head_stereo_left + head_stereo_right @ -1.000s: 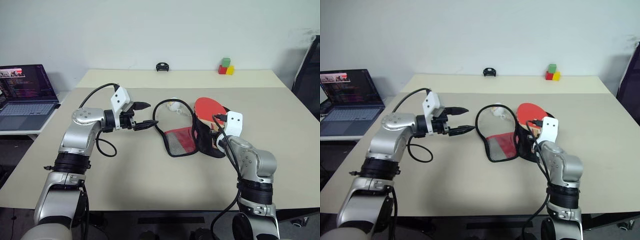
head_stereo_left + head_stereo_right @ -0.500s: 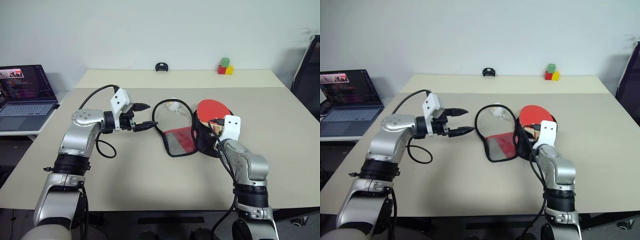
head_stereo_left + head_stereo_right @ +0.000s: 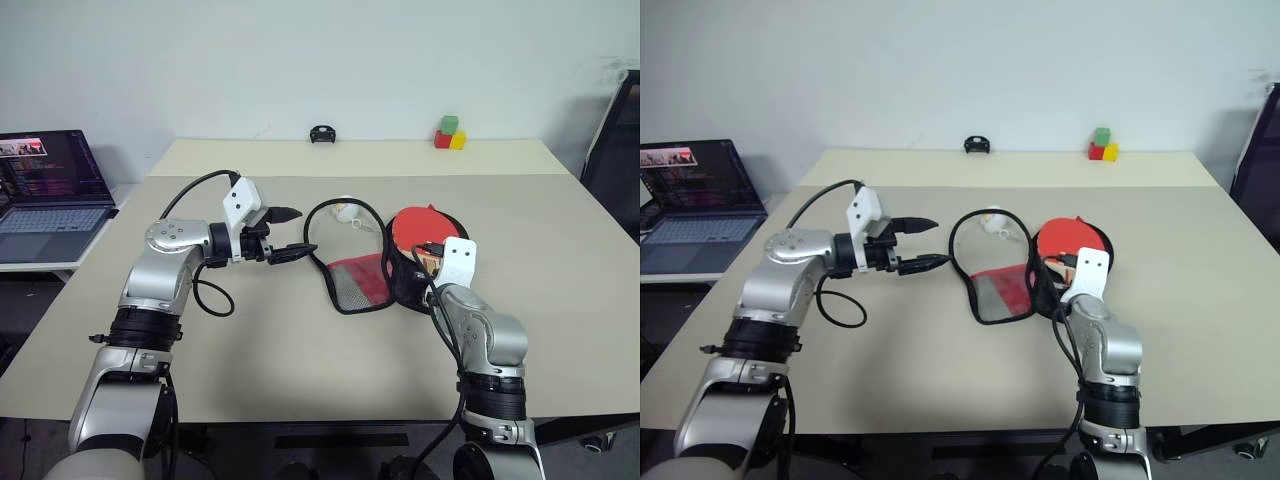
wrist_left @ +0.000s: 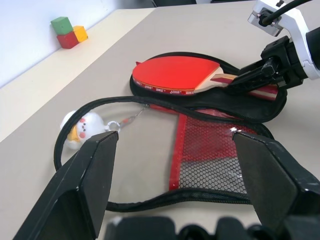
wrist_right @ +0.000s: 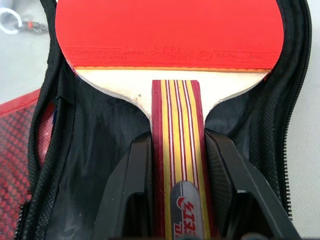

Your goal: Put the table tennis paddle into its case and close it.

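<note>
The round red rubber-faced paddle with a striped wooden handle (image 5: pixel 170 45) is seen lying on the black half of the unzipped red-and-black fabric case (image 4: pixel 260 107), its handle flanked by the right gripper's (image 5: pixel 177 165) fingers, while the left gripper (image 3: pixel 290 232) is held wide open, empty, beside the case.

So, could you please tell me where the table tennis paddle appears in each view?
Left eye view: table tennis paddle right of centre, in the open case.
Right eye view: right of centre, above the right gripper.
Left wrist view: upper centre, well to the right of the colored blocks.
Right wrist view: centre, handle between the fingers.
Shared landmark: the case.
</note>
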Available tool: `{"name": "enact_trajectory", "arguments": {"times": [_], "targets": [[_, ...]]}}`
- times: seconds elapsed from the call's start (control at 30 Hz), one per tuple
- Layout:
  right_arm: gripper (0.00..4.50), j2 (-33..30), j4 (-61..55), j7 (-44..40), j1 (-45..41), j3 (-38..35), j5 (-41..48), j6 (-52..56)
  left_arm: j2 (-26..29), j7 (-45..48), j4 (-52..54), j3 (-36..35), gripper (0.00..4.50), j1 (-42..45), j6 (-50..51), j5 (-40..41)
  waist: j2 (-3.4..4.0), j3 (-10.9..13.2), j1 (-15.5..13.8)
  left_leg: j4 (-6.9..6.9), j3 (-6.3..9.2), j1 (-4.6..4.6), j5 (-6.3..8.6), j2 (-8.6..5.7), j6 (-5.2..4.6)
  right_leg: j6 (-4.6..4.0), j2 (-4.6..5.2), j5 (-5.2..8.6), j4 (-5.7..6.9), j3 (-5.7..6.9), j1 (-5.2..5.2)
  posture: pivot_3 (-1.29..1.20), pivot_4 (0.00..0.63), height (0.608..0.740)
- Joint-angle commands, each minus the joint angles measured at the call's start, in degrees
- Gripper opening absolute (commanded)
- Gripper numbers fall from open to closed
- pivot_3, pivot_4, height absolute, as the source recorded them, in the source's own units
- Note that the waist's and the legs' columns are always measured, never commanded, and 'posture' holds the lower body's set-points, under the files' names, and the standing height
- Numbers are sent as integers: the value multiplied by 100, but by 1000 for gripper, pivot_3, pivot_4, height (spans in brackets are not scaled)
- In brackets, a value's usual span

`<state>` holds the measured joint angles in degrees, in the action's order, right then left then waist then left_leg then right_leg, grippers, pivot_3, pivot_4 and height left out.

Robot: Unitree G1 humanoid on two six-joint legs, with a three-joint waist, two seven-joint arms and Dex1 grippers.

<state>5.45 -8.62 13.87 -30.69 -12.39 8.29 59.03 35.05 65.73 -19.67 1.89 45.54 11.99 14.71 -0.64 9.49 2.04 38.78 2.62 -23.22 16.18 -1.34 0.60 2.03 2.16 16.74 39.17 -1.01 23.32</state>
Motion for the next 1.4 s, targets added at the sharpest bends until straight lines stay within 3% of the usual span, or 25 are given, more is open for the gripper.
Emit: {"name": "enact_trajectory", "arguments": {"times": [0.03,0.2,0.5,0.6,0.67,0.9,1.17,1.4], "targets": [[2774,81,-282,55,-20,-50,22,-161,18,8,216,-73,4007,102,-107,45,0,0,1,0,-1,1,0,0,0,0,0,0,1,0,0,0,150,740],[4476,67,-530,-34,-38,167,-24,-197,26,2,228,-75,4007,86,-111,37,0,0,4,2,-1,3,0,-1,-1,0,0,0,8,0,0,0,150,740],[4476,-198,-1545,-738,-263,241,436,111,72,-214,183,-210,4007,-26,-103,24,0,0,6,3,-4,17,1,-2,-4,-1,-1,1,35,0,0,0,150,740],[4476,-918,-1607,-1808,-324,346,842,-224,19,-554,82,-285,4007,-122,-207,-54,0,0,4,5,-4,22,0,-4,-4,-1,-1,1,42,3,-1,0,150,740],[4476,-1734,-1617,-2675,-210,643,996,-362,-34,-755,55,-336,4007,-200,-212,-50,0,0,2,6,-3,25,1,-5,-5,-1,-1,1,40,4,-6,0,150,740],[4476,-3178,-1434,-4362,-293,112,2175,-82,-113,-1392,-109,-408,4007,-450,-272,-263,-3,1,-11,6,-3,24,1,-2,-8,-2,-1,1,34,3,-10,0,150,740],[4476,-4404,-989,-5524,-430,109,2694,-152,-35,-1436,-428,-347,4007,-549,-338,-362,-4,2,-21,6,-3,23,1,-2,-9,-2,1,1,33,2,-11,0,150,740],[4476,-4733,-669,-5705,-592,184,2634,-417,-125,-1720,-1238,-116,4007,-298,-473,-814,-6,1,-29,7,-2,23,0,-1,-9,-2,2,1,33,2,-12,0,150,740]]}}
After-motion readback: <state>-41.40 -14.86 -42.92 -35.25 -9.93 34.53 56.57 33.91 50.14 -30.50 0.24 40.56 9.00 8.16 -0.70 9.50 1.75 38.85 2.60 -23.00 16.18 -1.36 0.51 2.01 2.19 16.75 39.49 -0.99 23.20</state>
